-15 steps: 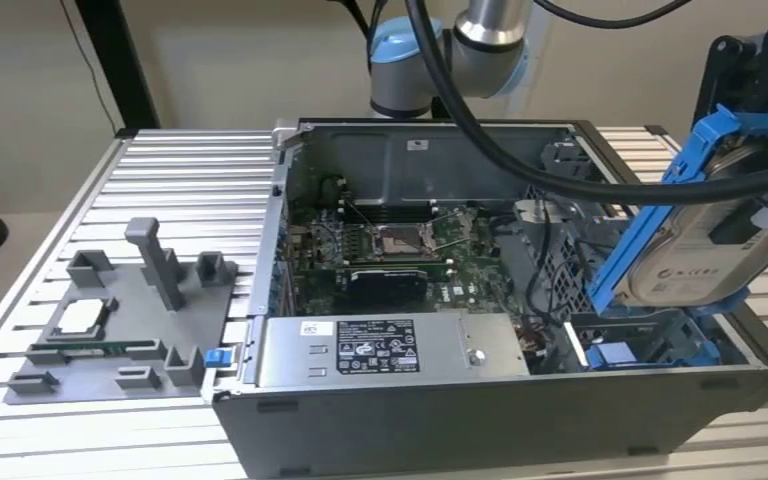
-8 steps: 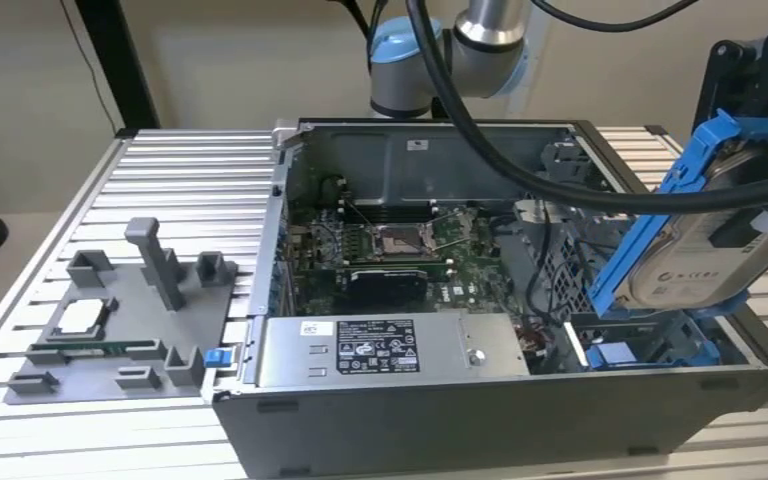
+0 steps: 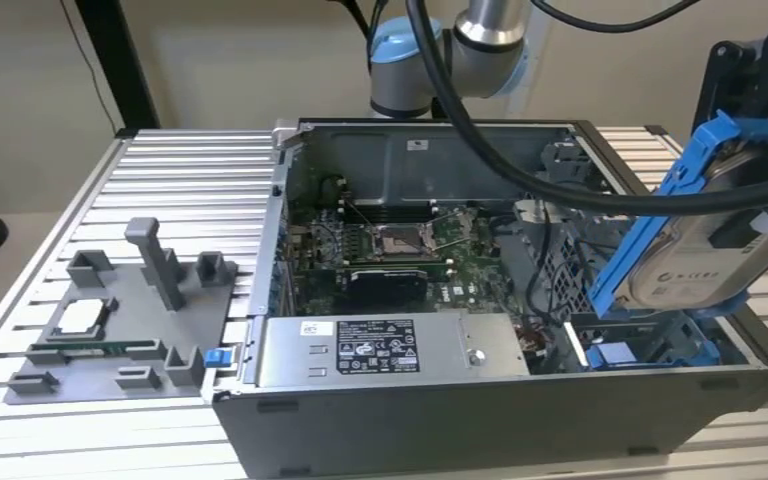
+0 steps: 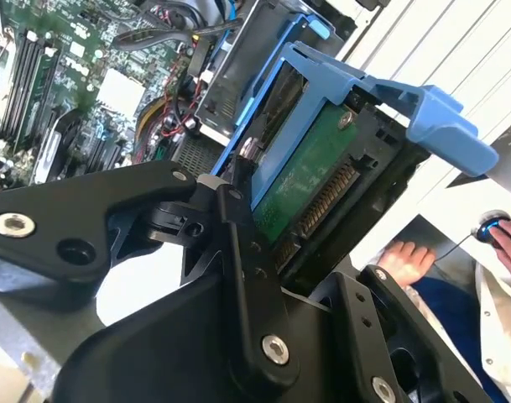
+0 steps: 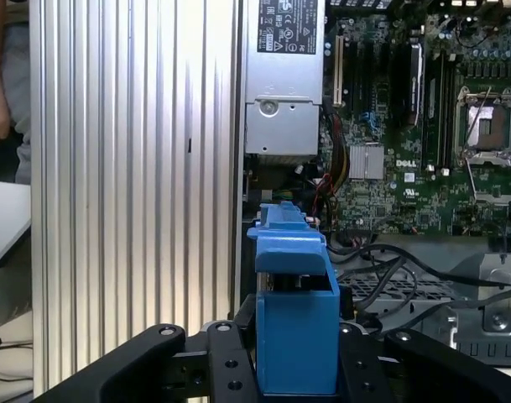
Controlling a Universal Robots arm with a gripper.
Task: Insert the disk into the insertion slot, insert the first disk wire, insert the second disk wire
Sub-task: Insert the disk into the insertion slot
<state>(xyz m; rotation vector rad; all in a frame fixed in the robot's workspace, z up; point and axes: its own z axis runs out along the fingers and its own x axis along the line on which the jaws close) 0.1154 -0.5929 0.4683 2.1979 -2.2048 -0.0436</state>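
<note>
In the exterior view my gripper (image 3: 762, 130) hangs above the exterior view's right end of the open computer case (image 3: 491, 410), shut on the disk (image 3: 695, 272). The disk is a silver drive with a pale label in a bright blue frame, tilted steeply with its lower end toward the case. Below that end lies the insertion slot (image 3: 651, 348), grey metal with blue rails. The second wrist view shows the disk's green circuit board (image 4: 301, 180) between my black fingers (image 4: 238, 252), with the slot (image 4: 238, 75) beyond it. In the first wrist view the blue frame (image 5: 293, 327) sits clamped in my gripper (image 5: 293, 374).
A grey box with a black-and-white sticker (image 3: 371, 350) fills the case's near side, with the motherboard (image 3: 384, 250) behind it. Loose black cables (image 5: 389, 260) lie beside the bay. A grey tray of pegs (image 3: 117, 320) rests on the ribbed table. A person's hand (image 4: 406, 260) is nearby.
</note>
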